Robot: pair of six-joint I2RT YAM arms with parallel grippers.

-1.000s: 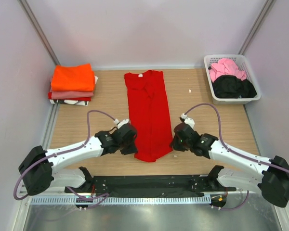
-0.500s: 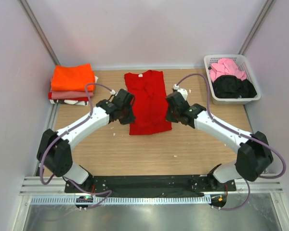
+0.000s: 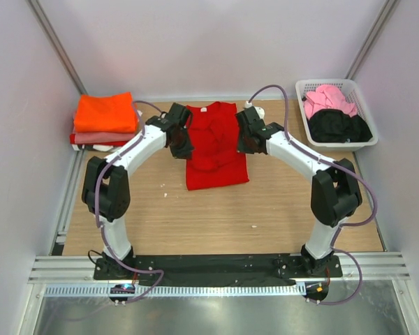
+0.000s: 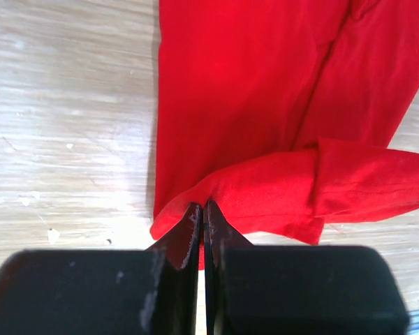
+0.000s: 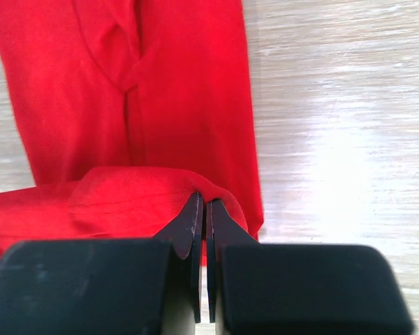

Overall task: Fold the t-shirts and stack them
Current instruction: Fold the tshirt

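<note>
The bright red t-shirt lies on the wooden table, its lower half doubled over towards the collar. My left gripper is shut on the hem at the shirt's left edge; in the left wrist view the hem rises into the closed fingers. My right gripper is shut on the hem at the right edge, also seen in the right wrist view. A folded stack with an orange shirt on top, salmon-pink below, sits at the back left. Pink and black shirts lie in the basket.
The white slatted basket stands at the back right by the wall. Walls enclose the table on three sides. Small white specks lie on the wood near the front of the red shirt.
Both grippers have carried the red shirt's bottom hem away from the near edge towards the collar, folding the shirt over itself. Both arms now stretch far back.
</note>
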